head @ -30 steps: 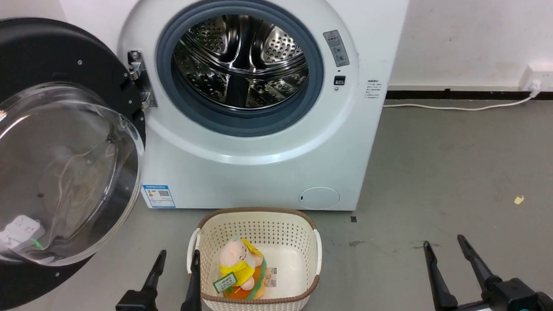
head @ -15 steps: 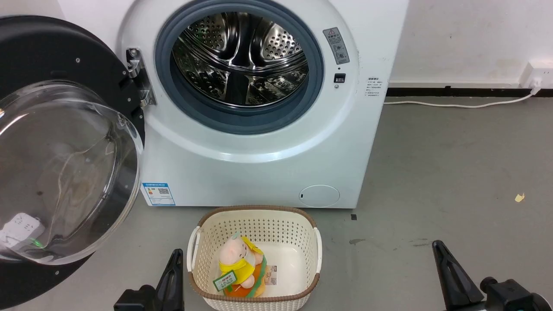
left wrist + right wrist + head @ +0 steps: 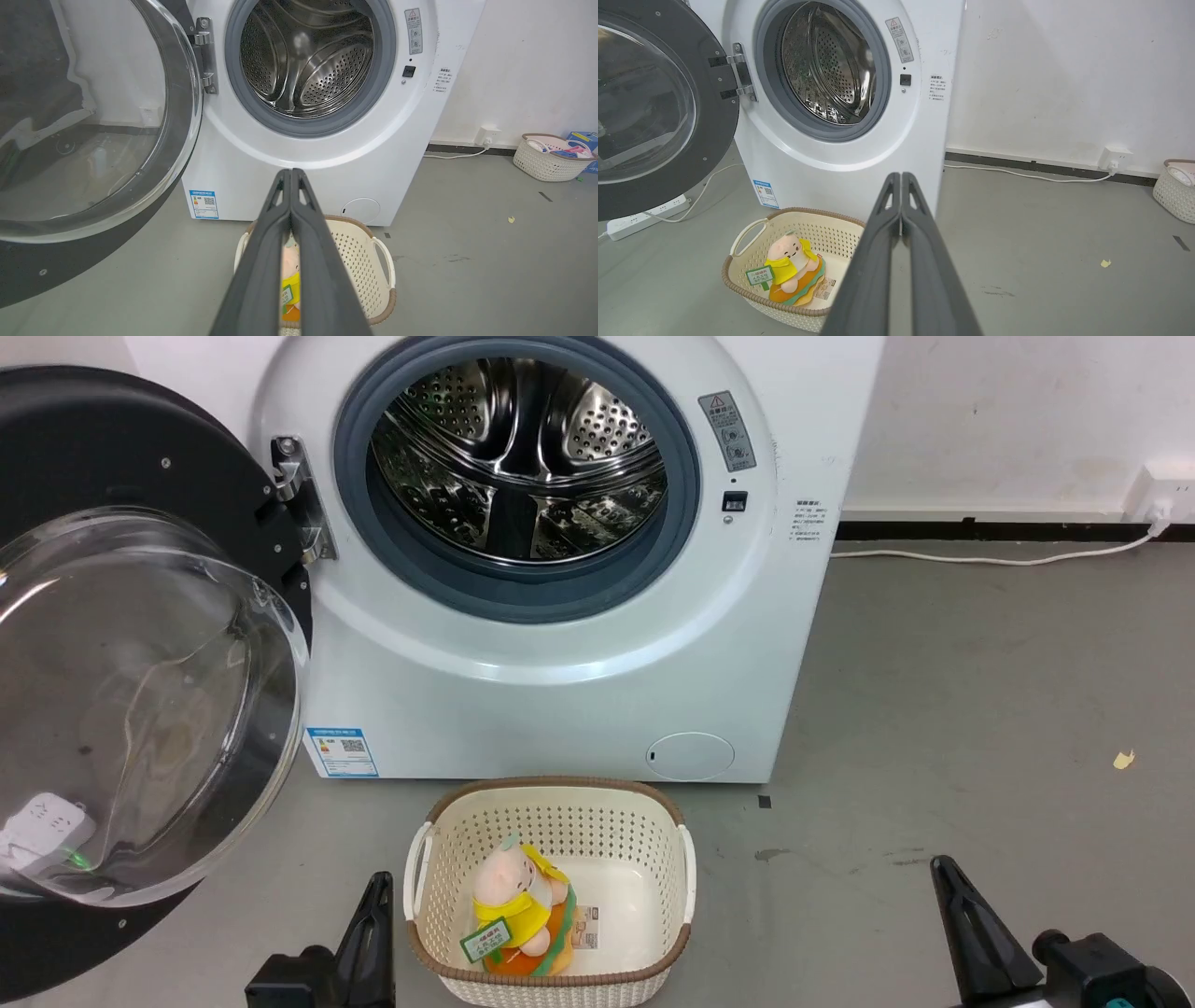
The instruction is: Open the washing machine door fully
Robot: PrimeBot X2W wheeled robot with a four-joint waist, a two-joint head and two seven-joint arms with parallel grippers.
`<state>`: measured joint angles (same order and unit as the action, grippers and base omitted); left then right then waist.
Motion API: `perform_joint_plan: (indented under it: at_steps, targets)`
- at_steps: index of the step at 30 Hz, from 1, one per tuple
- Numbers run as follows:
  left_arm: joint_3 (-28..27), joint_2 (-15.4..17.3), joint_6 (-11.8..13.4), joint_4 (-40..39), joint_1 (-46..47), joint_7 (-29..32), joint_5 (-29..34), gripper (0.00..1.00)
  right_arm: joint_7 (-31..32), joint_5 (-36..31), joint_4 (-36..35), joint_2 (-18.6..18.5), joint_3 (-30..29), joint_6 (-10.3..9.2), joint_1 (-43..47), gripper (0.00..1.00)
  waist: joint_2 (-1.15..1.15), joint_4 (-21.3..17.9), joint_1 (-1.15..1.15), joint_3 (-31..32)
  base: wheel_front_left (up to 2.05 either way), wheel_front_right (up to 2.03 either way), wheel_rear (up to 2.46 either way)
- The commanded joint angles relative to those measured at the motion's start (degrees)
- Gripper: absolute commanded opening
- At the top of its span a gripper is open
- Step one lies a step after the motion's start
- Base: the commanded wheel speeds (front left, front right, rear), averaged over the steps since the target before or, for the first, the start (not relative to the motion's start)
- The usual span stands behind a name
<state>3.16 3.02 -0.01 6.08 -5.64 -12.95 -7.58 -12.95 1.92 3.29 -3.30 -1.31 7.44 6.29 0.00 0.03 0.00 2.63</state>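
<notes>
Grey floor point(image 3: 934, 691) lay before the machine. The washing machine door point(image 3: 140, 709) stood wide on its hinge point(image 3: 297, 499), at 9 o'clock of the drum point(image 3: 523, 457). The left gripper point(image 3: 378, 889), at 7 o'clock in the head view, and the right gripper point(image 3: 945, 873), at 4 o'clock, were closed, empty and well apart from it. Travel was judged near complete. Any final push belonged on the black rim opposite the hinge, applied gently.

The washing machine door point(image 3: 140, 663) hangs wide open at left; left claw point(image 3: 379, 887), right claw point(image 3: 945, 873) closed below.
</notes>
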Motion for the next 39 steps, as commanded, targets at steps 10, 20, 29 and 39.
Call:
perform_joint_plan:
  at_steps: [10,20,29,39]
  targets:
    - [-0.3,0.0,0.0,-0.8,1.1,1.4,1.1,0.0,1.4,-0.3,-0.5,0.1,0.2,0.01,-1.2,0.0,0.0,0.0,0.0,-0.3,0.0,0.0,0.0]
    - [-0.6,0.0,0.0,-1.3,1.6,2.6,1.8,0.0,2.5,-0.5,-0.8,0.1,0.3,0.01,-1.7,0.0,0.0,0.0,0.0,-0.5,0.0,0.0,0.0]
    - [-0.9,0.0,0.0,-1.8,2.0,3.6,2.4,0.0,3.6,-0.6,-1.1,0.2,0.4,0.02,-2.2,0.0,0.0,0.0,0.0,-0.7,0.0,0.0,0.0]
    - [-1.1,0.0,0.0,-2.3,2.5,4.8,3.0,0.0,4.8,-0.8,-1.3,0.2,0.5,0.02,-2.7,0.0,0.0,0.0,0.0,-1.0,0.0,0.0,0.0]
